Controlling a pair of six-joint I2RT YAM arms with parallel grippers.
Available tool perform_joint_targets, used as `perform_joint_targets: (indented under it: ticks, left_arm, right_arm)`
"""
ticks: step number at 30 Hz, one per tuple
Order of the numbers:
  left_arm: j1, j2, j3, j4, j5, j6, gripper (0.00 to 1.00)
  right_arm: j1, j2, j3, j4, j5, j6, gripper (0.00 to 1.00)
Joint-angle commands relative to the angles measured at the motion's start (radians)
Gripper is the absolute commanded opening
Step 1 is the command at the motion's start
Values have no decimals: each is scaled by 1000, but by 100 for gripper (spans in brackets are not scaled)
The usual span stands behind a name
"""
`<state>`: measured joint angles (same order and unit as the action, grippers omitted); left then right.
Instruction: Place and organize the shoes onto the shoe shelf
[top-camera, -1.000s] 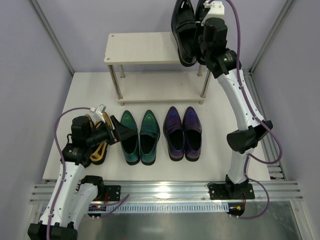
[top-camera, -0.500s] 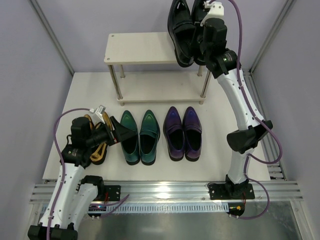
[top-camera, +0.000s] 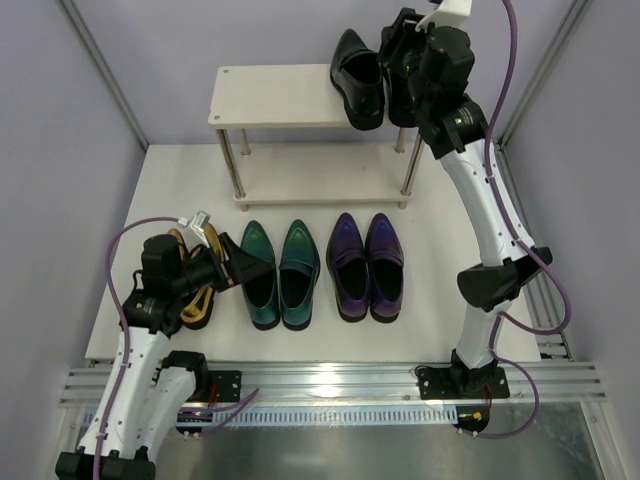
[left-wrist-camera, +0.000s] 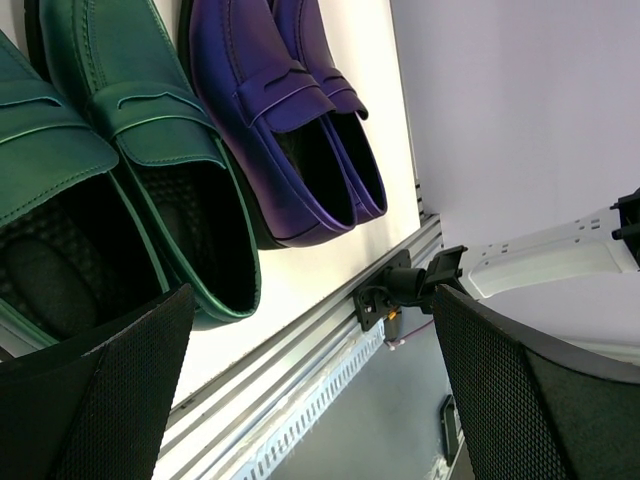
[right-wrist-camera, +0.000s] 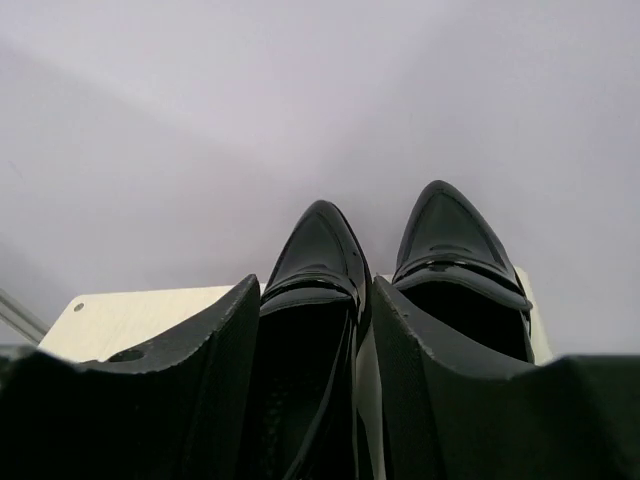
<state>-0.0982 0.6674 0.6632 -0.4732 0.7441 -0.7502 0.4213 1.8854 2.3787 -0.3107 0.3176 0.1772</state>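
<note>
Top: black shoes (top-camera: 362, 85) sit on the right end of the shelf's (top-camera: 280, 95) top board, right gripper (top-camera: 405, 65) at their heels. Green pair (top-camera: 280, 275) and purple pair (top-camera: 367, 265) lie on the table (top-camera: 430, 250); left gripper (top-camera: 240, 265) is beside the gold shoes (top-camera: 195, 300).
Left wrist: jaws wide apart, empty.
Right wrist: fingers (right-wrist-camera: 150, 400) straddle one black shoe (can't tell whether they grip it).

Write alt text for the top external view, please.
The right gripper is letting go of the black shoes at the right end of the shoe shelf's top board. The teal pair, purple pair and gold pair lie on the table; the left gripper hovers open.
</note>
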Motion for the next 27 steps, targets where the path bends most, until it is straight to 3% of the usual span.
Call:
perform_joint_targets:
  ticks: [1, 7, 10, 15, 18, 19, 22, 23, 26, 27]
  left_arm:
    - [-3, -12, 3, -2, 3, 17, 100]
    - [-3, -11, 22, -1, 0, 5, 100]
    - [-3, -2, 76, 19, -24, -21, 100]
    - [-5, 43, 301, 105, -182, -67, 100]
    - [-3, 133, 436, 205, -230, -115, 100]
    - [-5, 168, 476, 212, -251, -121, 94]
    - [-5, 288, 579, 269, -290, -162, 68]
    - [-8, 314, 595, 325, -299, -181, 40]
    - [-43, 441, 662, 380, -380, -221, 0]
    - [-58, 474, 683, 415, -420, -204, 0]
  right_arm:
    - [1, -55, 19, 74, -3, 1, 52]
    - [1, -169, -56, 133, 6, -11, 61]
    - [1, -291, -177, 205, 47, -31, 64]
    - [-16, -419, -389, 246, 216, -53, 68]
    - [-78, -466, -466, 185, 235, 31, 68]
    - [-135, -497, -513, 168, 213, 71, 67]
    - [-257, -543, -632, 157, 114, 205, 44]
    - [-288, -558, -654, 168, 89, 244, 18]
    - [-392, -522, -653, 160, -79, 280, 4]
    - [-406, -502, -636, 144, -192, 301, 4]
